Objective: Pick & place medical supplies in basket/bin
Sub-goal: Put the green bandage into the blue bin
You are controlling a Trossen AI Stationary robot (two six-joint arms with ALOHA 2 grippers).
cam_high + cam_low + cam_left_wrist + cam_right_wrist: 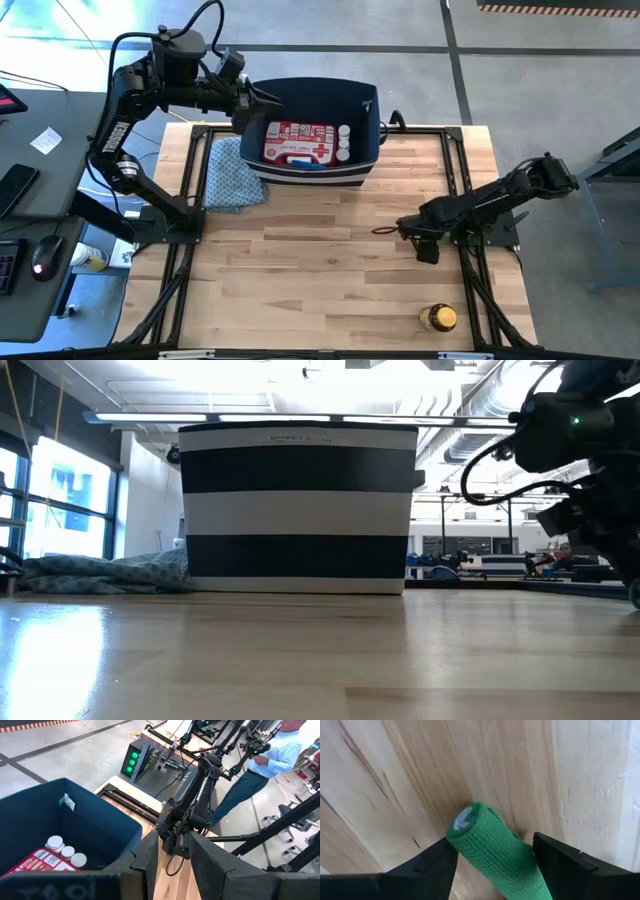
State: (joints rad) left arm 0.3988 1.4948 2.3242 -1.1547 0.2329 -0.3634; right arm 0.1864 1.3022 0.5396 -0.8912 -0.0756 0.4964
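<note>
A green roll of woven, crepe-like bandage (495,852) lies on its side on the pale wooden table (320,280), well apart from the large dark navy fabric bin with a white stripe (315,175) and on the right arm's side of it. The right gripper (495,870) is lowered over the roll, its two dark fingers (427,865) standing wide on either flank; whether the roll is already pinched or only straddled cannot be told, since the roll seems to rest against the table. The roll is judged to be light, soft and compressible, with a textured weave that should not slip; it is not fragile, but too hard a squeeze would flatten it, and a loose end could unwind. It is best taken across its middle, with the fingers square to its long axis, so that it neither rolls away nor tips out endwise. Inside the bin a flat red first-aid kit with a red cross on a white label (297,143) is already lying, with small white-capped bottles (343,142) beside it. The left gripper (258,98) is held above the bin's rim, its fingers (150,865) partly open with nothing seen between them. A small amber bottle with a yellow cap (438,318) stands near the table's edge, farthest from the bin, and a blue-green patterned cloth (232,172) lies crumpled just beside the bin.
</note>
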